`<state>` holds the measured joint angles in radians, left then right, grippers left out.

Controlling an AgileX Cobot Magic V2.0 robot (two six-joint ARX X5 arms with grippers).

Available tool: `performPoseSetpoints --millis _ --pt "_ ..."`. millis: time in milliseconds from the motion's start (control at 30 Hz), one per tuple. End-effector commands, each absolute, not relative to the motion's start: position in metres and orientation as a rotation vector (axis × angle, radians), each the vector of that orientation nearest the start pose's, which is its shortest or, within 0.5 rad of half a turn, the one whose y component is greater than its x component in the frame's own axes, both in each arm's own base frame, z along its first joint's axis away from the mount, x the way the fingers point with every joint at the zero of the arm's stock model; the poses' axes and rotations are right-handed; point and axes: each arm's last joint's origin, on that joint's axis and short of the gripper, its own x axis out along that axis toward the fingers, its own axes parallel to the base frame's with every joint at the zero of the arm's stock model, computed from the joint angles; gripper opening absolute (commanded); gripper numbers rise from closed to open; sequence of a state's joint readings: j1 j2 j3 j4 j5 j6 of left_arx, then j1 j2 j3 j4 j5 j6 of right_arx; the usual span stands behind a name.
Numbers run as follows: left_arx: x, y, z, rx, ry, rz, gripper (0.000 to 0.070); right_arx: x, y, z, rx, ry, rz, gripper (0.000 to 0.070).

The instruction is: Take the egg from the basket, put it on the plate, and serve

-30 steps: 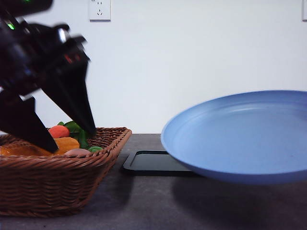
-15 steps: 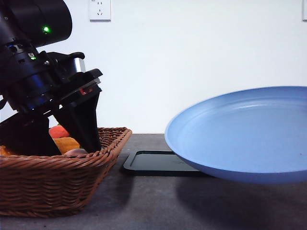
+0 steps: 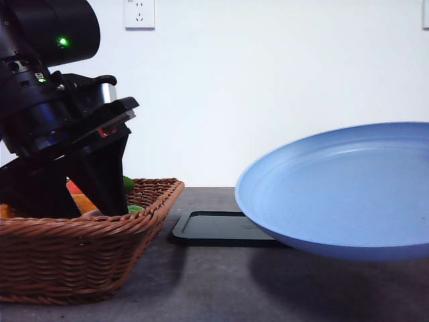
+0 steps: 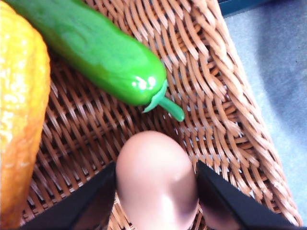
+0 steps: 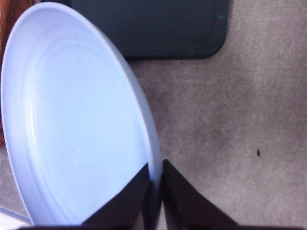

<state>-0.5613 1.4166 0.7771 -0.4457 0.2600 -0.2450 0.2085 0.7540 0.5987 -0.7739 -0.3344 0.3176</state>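
The tan egg [image 4: 156, 184] lies on the floor of the wicker basket [image 4: 216, 96], near its side wall. My left gripper [image 4: 156, 165] reaches down into the basket [image 3: 80, 255], and its two black fingers press against both sides of the egg. In the front view the left gripper [image 3: 74, 201] dips behind the braided rim, which hides its fingertips. The light blue plate [image 3: 348, 194] hangs tilted above the table at the right. My right gripper [image 5: 156, 172] is shut on the rim of the plate [image 5: 81, 124].
A green cucumber [image 4: 96, 52] and a yellow-orange corn cob [image 4: 21, 120] lie in the basket beside the egg. A black rectangular tray [image 3: 214, 228] sits on the grey table between basket and plate, partly under the plate's edge [image 5: 153, 28].
The left gripper came down into the basket and its fingers closed in from wide apart onto the egg. The plate drifted slightly to the right.
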Motion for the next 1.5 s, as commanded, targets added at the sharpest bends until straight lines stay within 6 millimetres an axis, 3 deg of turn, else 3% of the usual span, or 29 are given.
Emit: performPoseSetpoints --millis 0,167,367,533,667,833,1000,1200,1467 --pt "0.213 -0.145 0.180 -0.011 1.197 -0.607 0.0233 0.132 0.038 0.231 0.342 1.000 0.357 0.0000" --pt "0.214 -0.146 0.191 0.018 1.235 -0.610 0.0220 0.132 0.038 0.231 0.359 1.005 0.353 0.0000" --pt "0.221 -0.153 0.228 0.040 1.235 -0.659 0.0220 0.132 0.040 0.231 0.412 1.026 0.396 0.0000" --pt "0.224 -0.170 0.261 -0.019 1.156 -0.819 0.0221 0.137 0.044 0.227 0.471 1.086 0.497 0.0000" --pt "0.216 -0.194 0.276 -0.010 1.067 -0.967 0.0221 0.144 0.048 0.219 0.509 1.162 0.546 0.0000" --pt "0.197 -0.223 0.279 0.101 0.957 -1.087 0.0222 0.152 0.051 0.212 0.539 1.210 0.590 0.0000" --pt "0.177 -0.246 0.275 0.296 0.864 -1.081 0.0223 0.156 0.053 0.210 0.552 1.218 0.617 0.0000" --pt "0.165 -0.263 0.268 0.453 0.784 -1.078 0.0226 0.157 0.053 0.210 0.551 1.213 0.618 0.0000" --pt "0.165 -0.274 0.256 0.479 0.788 -1.090 0.0277 0.157 0.053 0.210 0.551 1.214 0.618 0.0000"
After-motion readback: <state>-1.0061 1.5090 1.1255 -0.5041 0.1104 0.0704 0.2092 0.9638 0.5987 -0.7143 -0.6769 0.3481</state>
